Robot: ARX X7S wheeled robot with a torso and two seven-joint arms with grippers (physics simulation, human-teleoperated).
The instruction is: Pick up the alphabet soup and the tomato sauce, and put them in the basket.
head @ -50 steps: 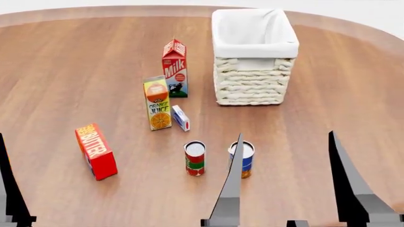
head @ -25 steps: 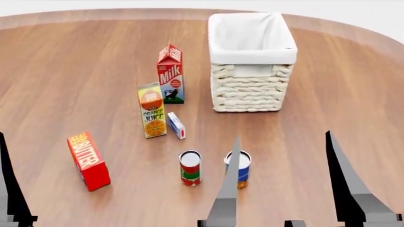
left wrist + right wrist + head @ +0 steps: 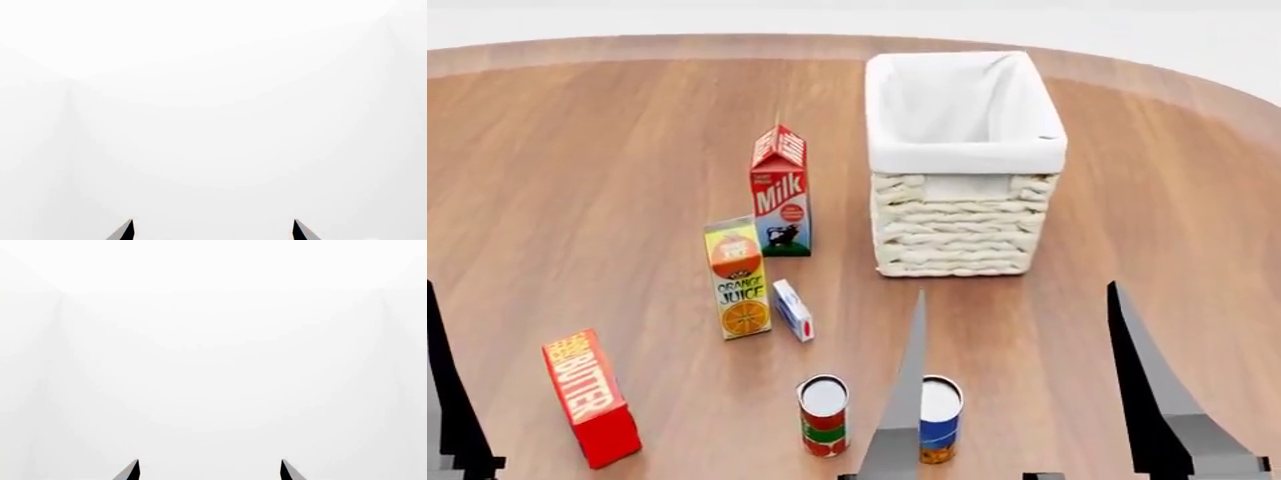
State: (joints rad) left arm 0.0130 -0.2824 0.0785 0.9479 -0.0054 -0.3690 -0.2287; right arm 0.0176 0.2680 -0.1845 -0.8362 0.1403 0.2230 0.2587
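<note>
The alphabet soup (image 3: 942,420), a blue-labelled can with a pale lid, stands upright near the table's front edge, partly behind one finger of my right gripper (image 3: 1016,288). The tomato sauce (image 3: 822,416), a red-and-green can, stands upright just left of it, a small gap apart. The basket (image 3: 961,215), cream wicker with a white liner, sits farther back. Both grippers hang above the near edge, touching nothing. The right gripper (image 3: 209,461) and the left gripper (image 3: 213,221) are open and see only blank white. In the head view only one left finger (image 3: 446,400) shows.
A milk carton (image 3: 781,190), an orange juice carton (image 3: 737,280) and a small white-and-blue box (image 3: 791,310) stand left of the basket. A red butter box (image 3: 590,398) lies at the front left. The round wooden table (image 3: 587,180) curves away behind the basket.
The head view has shifted, so everything on the table sits lower in the picture and the cans are near its bottom edge. Both grippers keep their places and stay open.
</note>
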